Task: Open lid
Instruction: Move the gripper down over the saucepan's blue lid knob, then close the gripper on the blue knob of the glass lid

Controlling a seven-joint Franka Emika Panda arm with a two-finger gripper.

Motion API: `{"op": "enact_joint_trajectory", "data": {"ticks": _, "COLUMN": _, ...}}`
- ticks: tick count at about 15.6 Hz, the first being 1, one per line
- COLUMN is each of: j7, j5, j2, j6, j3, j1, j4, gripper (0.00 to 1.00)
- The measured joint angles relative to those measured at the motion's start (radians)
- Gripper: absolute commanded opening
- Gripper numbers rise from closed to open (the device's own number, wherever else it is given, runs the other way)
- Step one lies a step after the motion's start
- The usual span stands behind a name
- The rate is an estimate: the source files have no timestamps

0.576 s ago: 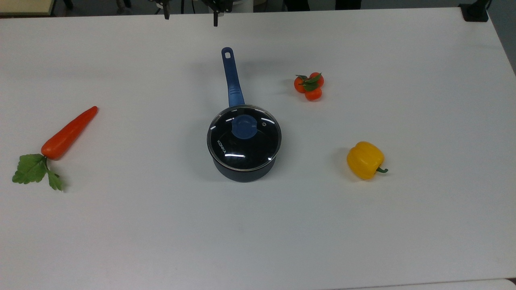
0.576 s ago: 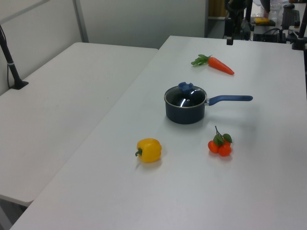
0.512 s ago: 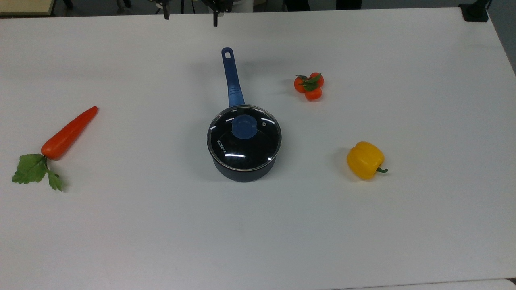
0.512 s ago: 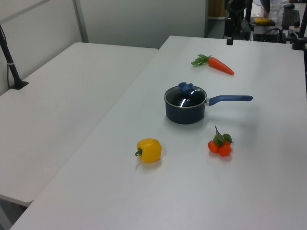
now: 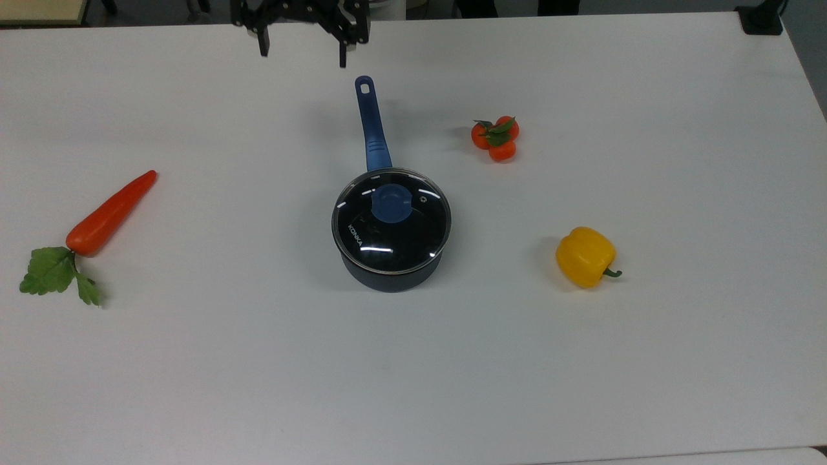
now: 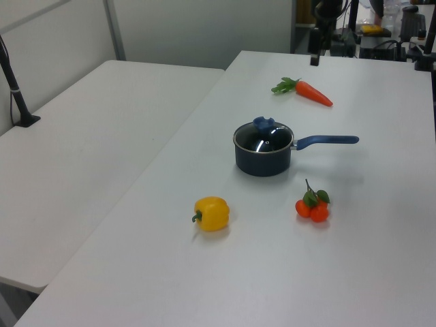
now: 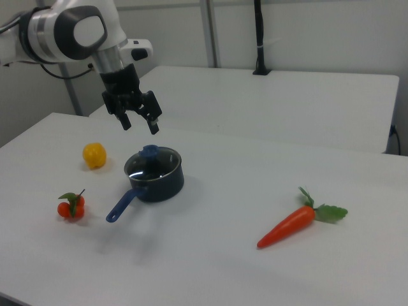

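A white table [image 5: 413, 387]. Near its middle sits a dark blue saucepan [image 5: 391, 274] with the glass lid [image 5: 391, 223] seated on top, blue knob [image 5: 391, 203] untouched. Beyond, past the handle's tip [image 5: 365, 85], the gripper [image 5: 302, 57] hangs in the air, fingers spread wide, grasping nothing. This looks like the approach stage; next it likely must travel over the knob, descend, and pinch it.

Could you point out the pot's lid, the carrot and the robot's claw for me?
lid [image 5: 391, 223]: top view, on the glass below its blue knob.
carrot [image 5: 110, 213]: top view, on the orange body.
gripper [image 7: 139, 125]: right view, midway between its two open fingertips.
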Motion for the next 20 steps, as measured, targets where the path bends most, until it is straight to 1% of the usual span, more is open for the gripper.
{"op": "enact_joint_trajectory", "data": {"ticks": 5, "j7": -0.004, "j5": 0.063, "j2": 0.079, "j6": 0.173, "j3": 0.013, "j1": 0.015, "j4": 0.001, "gripper": 1.00}}
{"op": "enact_joint_trajectory", "data": {"ticks": 8, "j7": -0.035, "j5": 0.065, "j2": 0.123, "j6": 0.235, "j3": 0.018, "j1": 0.045, "j4": 0.002, "gripper": 1.00}}
{"op": "enact_joint_trajectory", "data": {"ticks": 13, "j7": -0.040, "j5": 0.065, "j2": 0.221, "j6": 0.378, "j3": 0.020, "j1": 0.095, "j4": 0.002, "gripper": 1.00}}
{"op": "enact_joint_trajectory", "data": {"ticks": 17, "j7": -0.042, "j5": 0.062, "j2": 0.284, "j6": 0.443, "j3": 0.019, "j1": 0.096, "j4": 0.003, "gripper": 1.00}}
{"op": "enact_joint_trajectory", "data": {"ticks": 20, "j7": -0.042, "j5": 0.062, "j2": 0.294, "j6": 0.450, "j3": 0.019, "j1": 0.096, "j4": 0.003, "gripper": 1.00}}
